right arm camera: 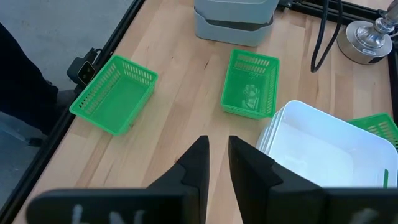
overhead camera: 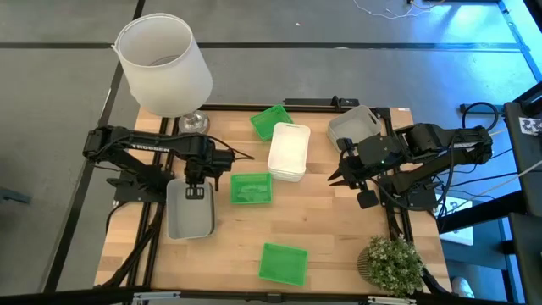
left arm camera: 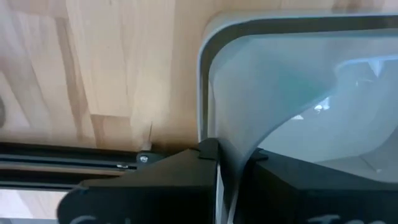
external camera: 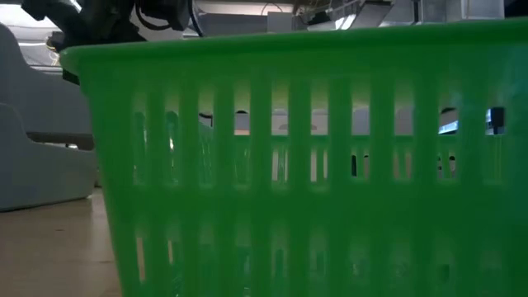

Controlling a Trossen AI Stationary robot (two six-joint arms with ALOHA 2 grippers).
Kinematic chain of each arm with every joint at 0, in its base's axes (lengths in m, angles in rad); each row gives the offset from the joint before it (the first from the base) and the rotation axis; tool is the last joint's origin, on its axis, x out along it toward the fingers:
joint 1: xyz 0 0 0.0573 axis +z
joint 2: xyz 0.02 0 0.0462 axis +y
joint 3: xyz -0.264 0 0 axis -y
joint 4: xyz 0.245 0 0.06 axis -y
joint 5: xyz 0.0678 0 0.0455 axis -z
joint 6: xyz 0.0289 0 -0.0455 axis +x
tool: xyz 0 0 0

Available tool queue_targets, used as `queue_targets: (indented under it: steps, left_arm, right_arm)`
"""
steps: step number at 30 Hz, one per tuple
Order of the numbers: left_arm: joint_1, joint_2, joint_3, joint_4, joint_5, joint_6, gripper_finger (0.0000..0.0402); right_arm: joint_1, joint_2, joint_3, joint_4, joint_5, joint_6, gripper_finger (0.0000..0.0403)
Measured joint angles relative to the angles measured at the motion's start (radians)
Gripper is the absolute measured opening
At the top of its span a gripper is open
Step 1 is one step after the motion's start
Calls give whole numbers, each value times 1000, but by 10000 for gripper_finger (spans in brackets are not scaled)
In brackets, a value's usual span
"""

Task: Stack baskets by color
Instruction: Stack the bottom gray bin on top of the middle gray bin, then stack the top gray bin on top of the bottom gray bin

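Low view: one green basket (external camera: 297,165) fills nearly the whole picture, cut off at the right and bottom edges, hiding most of the table behind its slats. Left wrist view: grey basket (left arm camera: 298,93) cut off at the right edge; its rim disappears between the dark fingers (left arm camera: 186,180). Right wrist view: white basket stack (right arm camera: 323,149) cut off at the bottom edge; count of trays cannot be told. Green basket (right arm camera: 376,127) beyond it mostly hidden, cut off at the right edge.
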Motion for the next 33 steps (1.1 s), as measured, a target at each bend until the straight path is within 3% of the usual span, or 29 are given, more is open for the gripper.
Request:
queue_targets:
  steps: [15, 24, 27, 33]
  left_arm:
    - [0, 0, 0, 32, -8, 45, 59]
    - [0, -9, 0, 62, -26, -7, 63]
    - [0, -35, 5, 91, -41, -44, 63]
    - [-1, -109, 58, 115, -145, -108, 63]
  right_arm:
    - [0, 0, 0, 0, -1, 3, 61]
    - [0, 0, 0, -1, 0, 47, 61]
    - [-8, 0, 0, -1, 66, 168, 61]
    - [-67, 0, 0, -71, 295, 574, 61]
